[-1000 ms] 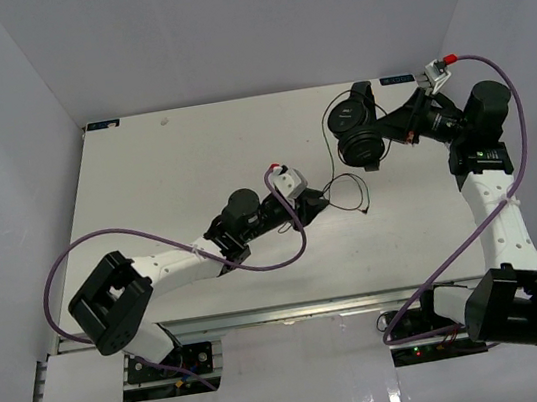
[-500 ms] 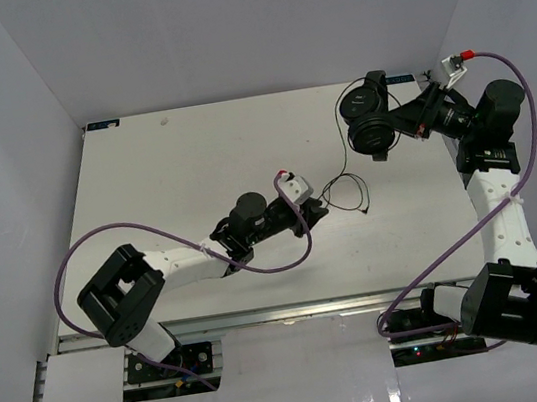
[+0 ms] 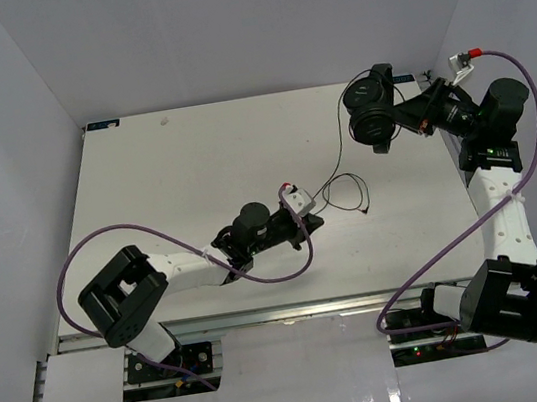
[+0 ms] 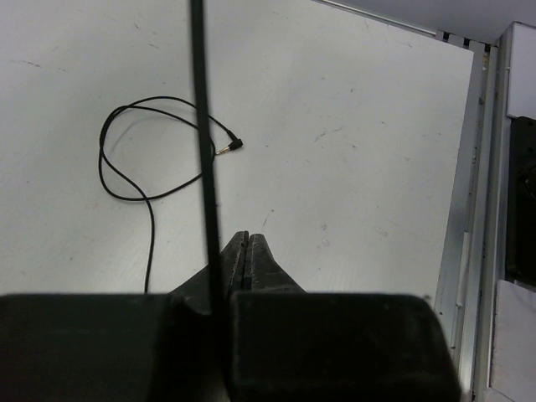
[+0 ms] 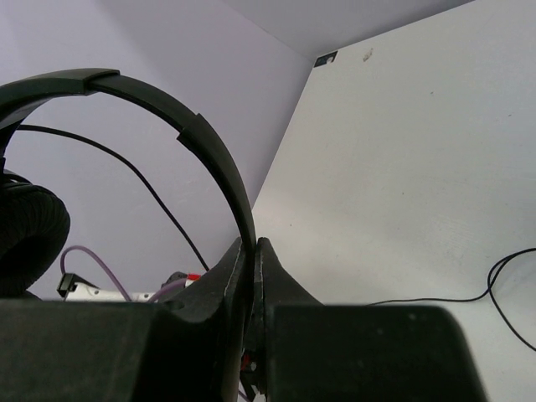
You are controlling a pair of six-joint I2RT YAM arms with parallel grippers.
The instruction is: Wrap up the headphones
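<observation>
Clamping the headphones (image 3: 372, 115) by the headband (image 5: 209, 142) in the right gripper (image 5: 253, 251), fingers squeezed tight on it; holding them up near the far right corner of the table (image 3: 193, 172); pressing the left gripper (image 4: 244, 247) fingers together low near table centre; trailing the cord (image 3: 336, 156) from earcups down alongside those fingers, pinched or not unclear; resting loose loop and plug (image 4: 234, 145) on table just beyond.
</observation>
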